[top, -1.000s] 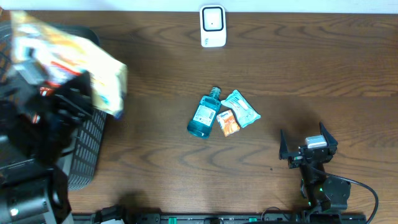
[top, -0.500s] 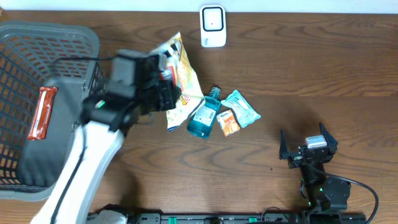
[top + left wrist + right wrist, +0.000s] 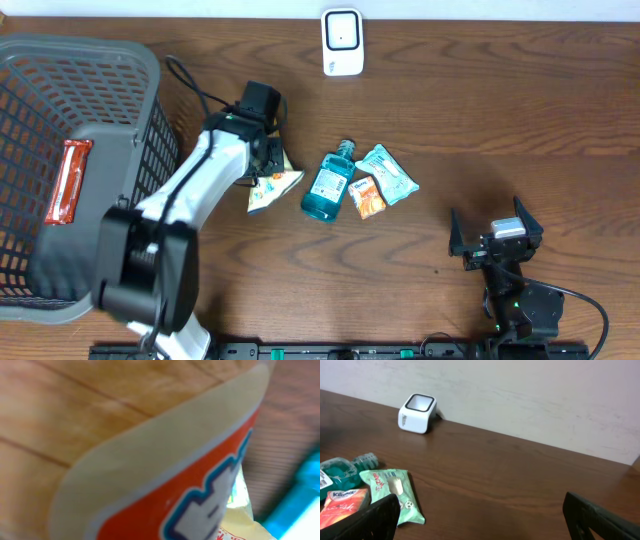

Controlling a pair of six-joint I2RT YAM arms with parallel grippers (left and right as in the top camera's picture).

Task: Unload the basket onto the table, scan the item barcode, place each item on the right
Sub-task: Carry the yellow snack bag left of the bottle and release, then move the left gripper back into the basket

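Left gripper on red-banded snack bag

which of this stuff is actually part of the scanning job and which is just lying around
In the job: snack bag in the left claw, white scanner.
Lying about: blue bottle, teal wipes pack, orange packet, basket with a red bar, open right claw.

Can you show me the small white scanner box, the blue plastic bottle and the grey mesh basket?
small white scanner box [image 3: 342, 42], overhead view, its top face
blue plastic bottle [image 3: 328, 188], overhead view, its label
grey mesh basket [image 3: 80, 42], overhead view, its far rim
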